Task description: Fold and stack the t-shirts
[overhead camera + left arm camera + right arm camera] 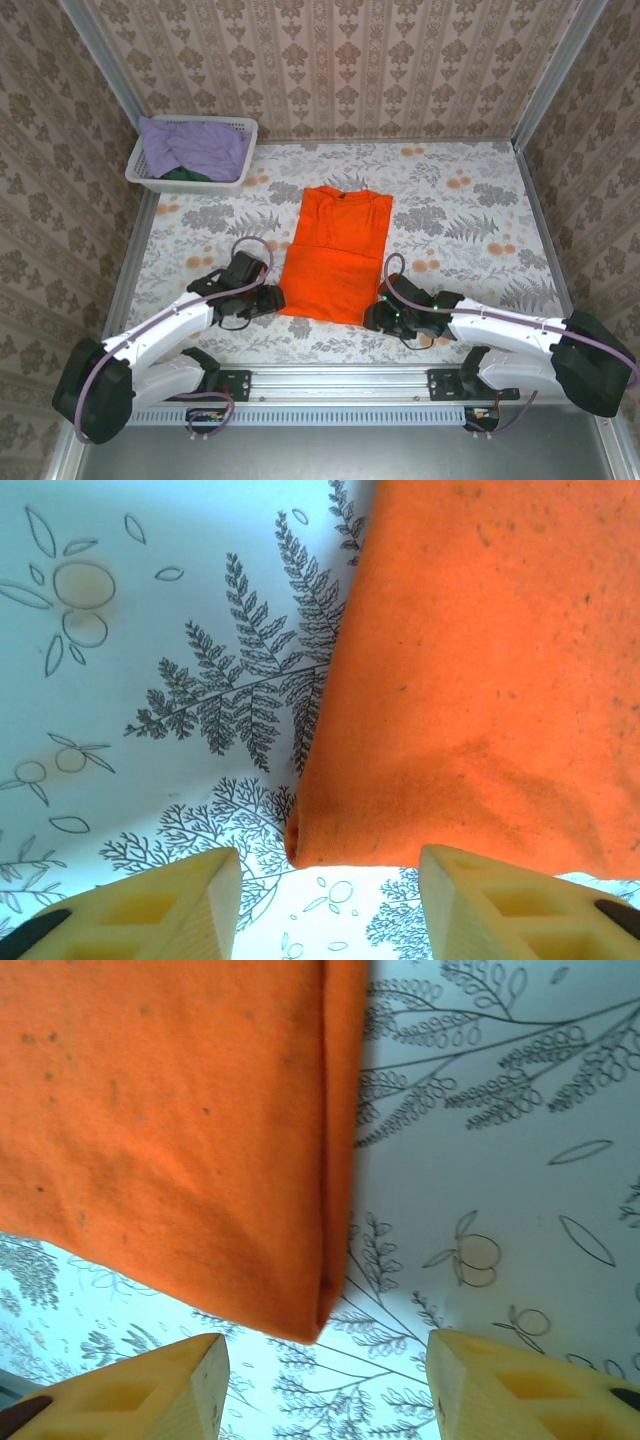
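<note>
The orange t-shirt [335,250] lies flat in the middle of the table, folded into a long strip with its collar at the far end. My left gripper [272,298] sits at the strip's near left corner and my right gripper [376,316] at its near right corner. In the left wrist view the orange t-shirt's corner [330,830] lies just ahead of the open left gripper [328,910], with bare tablecloth between the fingers. The right wrist view has the other corner of the orange t-shirt [300,1300] just ahead of the open right gripper [325,1390]. A lavender t-shirt [195,145] and a dark green one [180,174] lie in the basket.
A white lattice basket [247,127] stands at the far left corner. The floral tablecloth [460,220] is bare to the right of the orange shirt. Patterned walls close in the left, back and right. A metal rail [350,380] runs along the near edge.
</note>
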